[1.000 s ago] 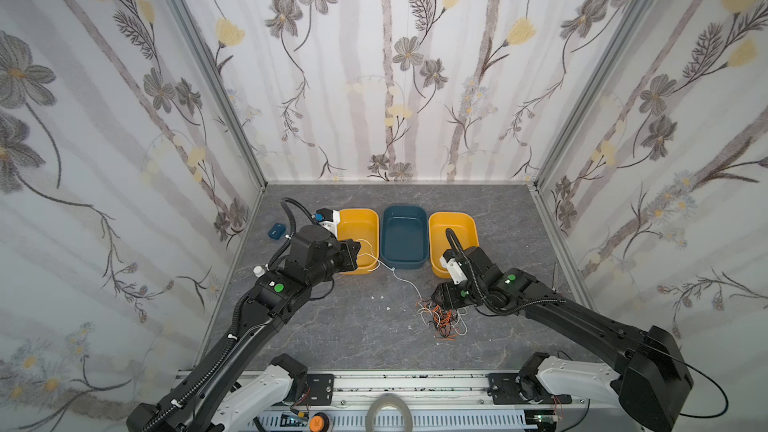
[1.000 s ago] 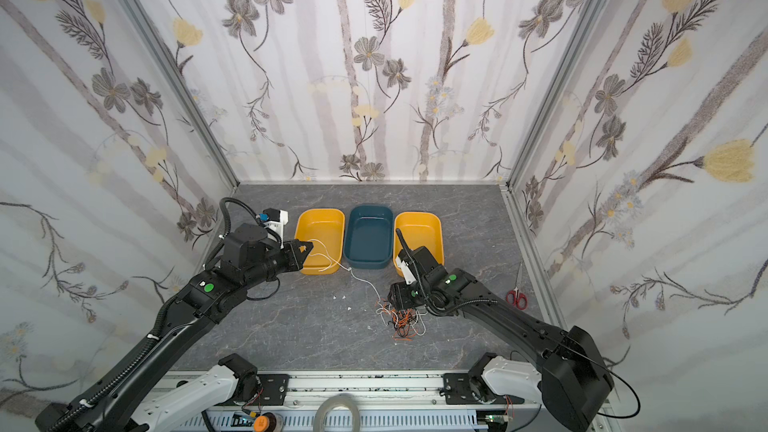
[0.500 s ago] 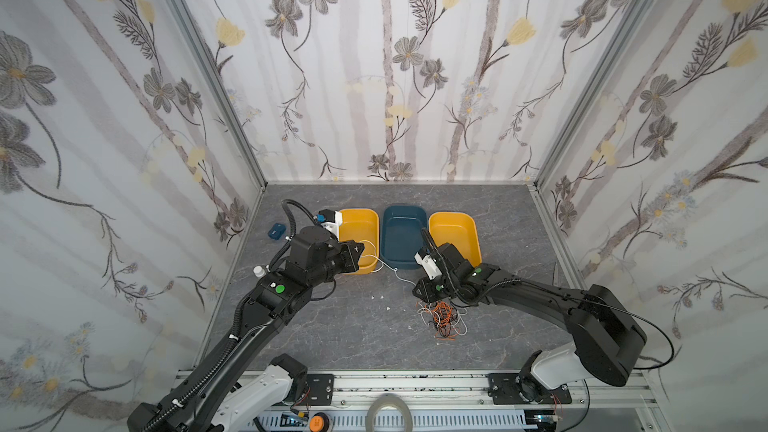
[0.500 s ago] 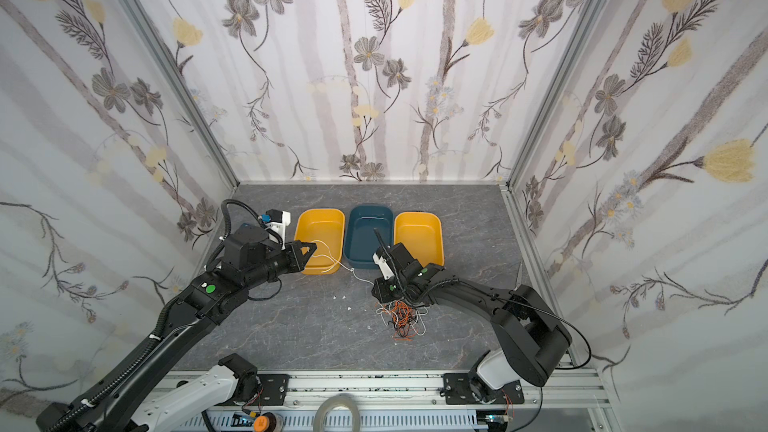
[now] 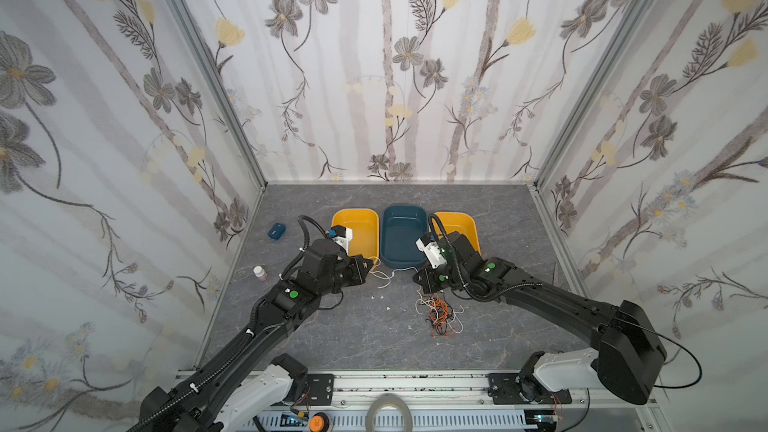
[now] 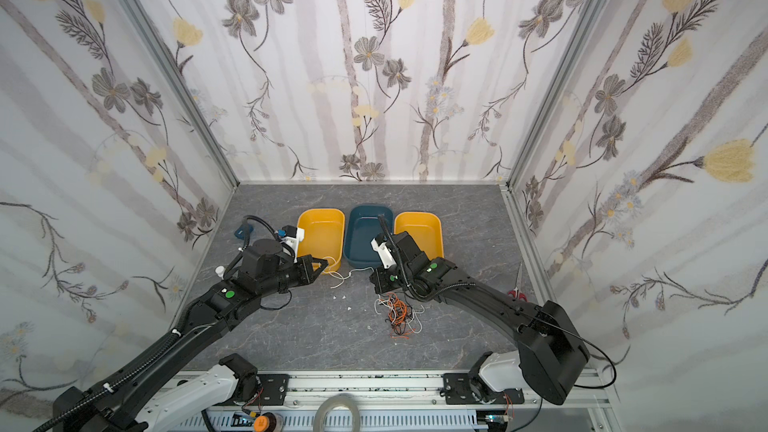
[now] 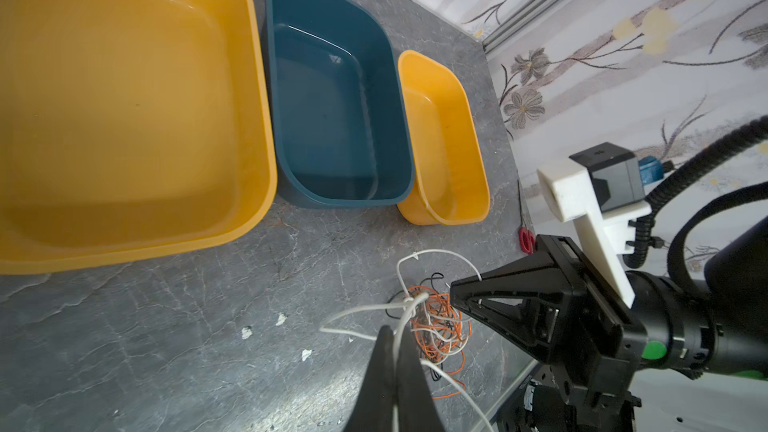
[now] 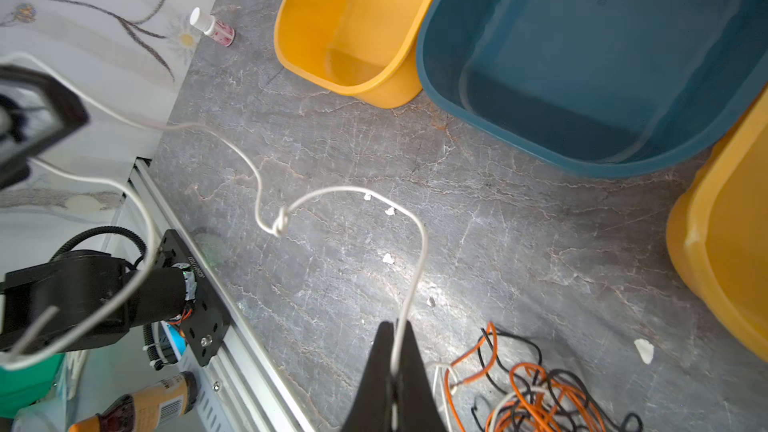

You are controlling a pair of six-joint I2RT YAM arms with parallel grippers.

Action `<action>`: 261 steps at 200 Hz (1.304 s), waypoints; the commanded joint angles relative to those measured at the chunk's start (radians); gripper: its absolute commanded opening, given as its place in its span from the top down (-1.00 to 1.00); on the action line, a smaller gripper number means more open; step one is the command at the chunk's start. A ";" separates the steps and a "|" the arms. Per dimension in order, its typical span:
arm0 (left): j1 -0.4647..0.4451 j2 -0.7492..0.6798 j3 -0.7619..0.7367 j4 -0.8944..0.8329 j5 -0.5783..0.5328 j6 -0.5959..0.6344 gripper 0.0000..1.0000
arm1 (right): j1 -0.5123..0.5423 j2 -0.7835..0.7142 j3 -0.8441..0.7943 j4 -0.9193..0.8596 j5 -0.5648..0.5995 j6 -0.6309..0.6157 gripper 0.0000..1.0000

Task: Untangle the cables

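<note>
**Both top views:** cables [image 5: 440, 313], a light, floppy heap on the table [image 5: 332, 326], lie just beside the right gripper [image 5: 417, 278].

**Left wrist:** the left gripper [image 7: 392, 331] has its jaws pinching the white cable [image 7: 409, 303].

**Right wrist:** the right jaws pinch it too. We judge the knot [image 8: 280, 222] loosens best when gripped close on either side.

Left arm [image 5: 268, 317] and right arm [image 5: 552, 305]: matte black, ribbed hoses, green wrist dots [image 5: 294, 294], white camera brackets [image 5: 430, 253], white bases [image 5: 565, 367].

Honestly nothing legible here. There's a barcode [image 8: 171, 409] on the orange bottle [image 8: 141, 406], a tiny printed sticker [image 8: 194, 271] on the black plate [image 8: 201, 313], and a pink label [image 8: 222, 32] on the little bottle [image 8: 210, 27], but it's all too small to read.
</note>
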 commanded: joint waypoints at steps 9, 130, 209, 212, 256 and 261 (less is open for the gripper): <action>-0.031 0.024 -0.014 0.131 0.062 -0.019 0.94 | 0.000 -0.020 0.048 -0.019 -0.055 0.018 1.00; -0.135 0.144 -0.066 0.273 0.118 0.057 0.80 | -0.007 0.005 0.054 0.051 -0.132 0.093 1.00; -0.164 0.191 -0.067 0.232 0.033 0.129 0.87 | -0.016 0.029 0.054 0.085 -0.155 0.133 1.00; -0.164 0.189 -0.066 0.220 0.024 0.130 0.88 | -0.016 0.029 0.054 0.085 -0.154 0.133 1.00; -0.148 0.146 -0.100 0.019 -0.195 0.078 0.96 | -0.016 0.063 0.052 0.094 -0.162 0.137 1.00; -0.146 0.140 -0.113 0.010 -0.210 0.064 0.96 | -0.015 0.073 0.053 0.097 -0.164 0.136 1.00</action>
